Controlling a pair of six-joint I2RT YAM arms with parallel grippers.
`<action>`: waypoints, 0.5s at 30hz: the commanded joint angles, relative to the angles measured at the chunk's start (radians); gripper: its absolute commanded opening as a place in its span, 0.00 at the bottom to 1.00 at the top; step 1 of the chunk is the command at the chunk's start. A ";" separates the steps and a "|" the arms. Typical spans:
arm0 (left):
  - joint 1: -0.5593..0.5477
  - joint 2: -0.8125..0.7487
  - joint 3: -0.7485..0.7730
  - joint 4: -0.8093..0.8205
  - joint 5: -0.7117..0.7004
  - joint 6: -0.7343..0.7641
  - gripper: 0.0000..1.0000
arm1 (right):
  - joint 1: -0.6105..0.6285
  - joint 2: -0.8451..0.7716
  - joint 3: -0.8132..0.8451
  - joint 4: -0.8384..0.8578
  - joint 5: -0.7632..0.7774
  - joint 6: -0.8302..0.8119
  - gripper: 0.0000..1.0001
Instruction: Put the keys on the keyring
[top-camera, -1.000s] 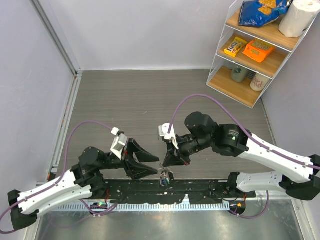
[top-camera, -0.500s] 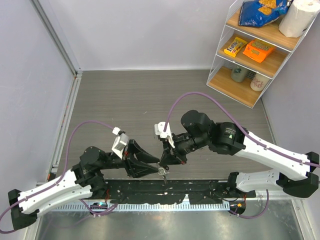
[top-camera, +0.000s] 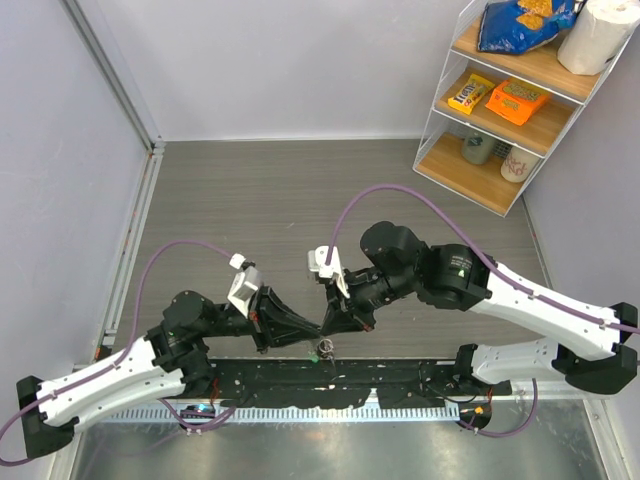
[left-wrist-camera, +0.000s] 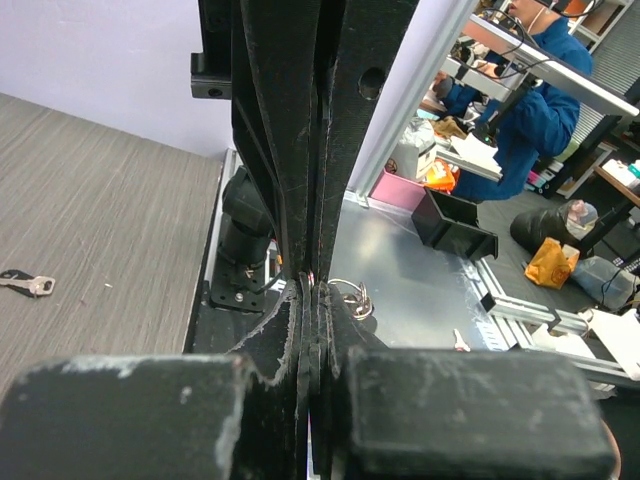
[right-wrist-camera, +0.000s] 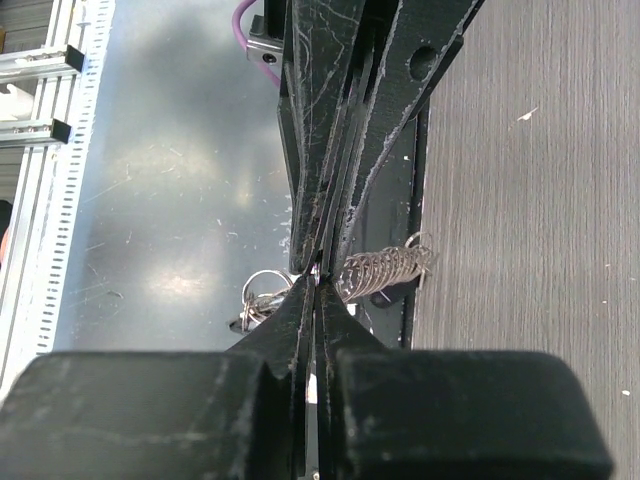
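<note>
Both arms reach inward and meet tip to tip over the near edge of the worktop (top-camera: 250, 200), above the black base plate (top-camera: 400, 385).

Left fingers (top-camera: 295, 325): pressed together, no gap showing along them in the left wrist view (left-wrist-camera: 300, 340). Their tips butt against the tips of the right fingers. Whether any metal is caught between them cannot be made out.

Right fingers (top-camera: 338, 315): pressed together, coming in from the far right and angled down. In the right wrist view (right-wrist-camera: 305, 320) they pinch the keyring at the very tip.

Keyring (top-camera: 323, 348): hangs in the air just below the point where the two sets of tips meet, clear of the base plate. In the right wrist view a silvery coiled strip (right-wrist-camera: 385, 268) sticks out to the right of the tips, and small wire rings (right-wrist-camera: 260, 292) bunch on the left. In the left wrist view one thin ring (left-wrist-camera: 350, 297) shows just beside the tips.

Key (left-wrist-camera: 25, 283): a dark-headed one lies flat on the wood-grain worktop, well apart from the fingers, at the left edge of the left wrist view. It is loose, not on the keyring.

Far right corner: a shelf (top-camera: 500, 110) holding snack packets, a paper roll and mugs. Purple cables (top-camera: 400, 192) loop over both arms.
</note>
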 joint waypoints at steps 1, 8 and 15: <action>0.002 0.011 0.049 0.064 0.034 -0.011 0.00 | 0.009 -0.021 0.050 0.078 0.003 0.002 0.05; 0.002 -0.008 0.046 0.071 0.014 0.005 0.00 | 0.013 -0.043 0.045 0.110 -0.005 0.022 0.19; -0.001 -0.045 0.026 0.144 0.002 -0.001 0.00 | 0.013 -0.128 0.001 0.185 0.044 0.071 0.41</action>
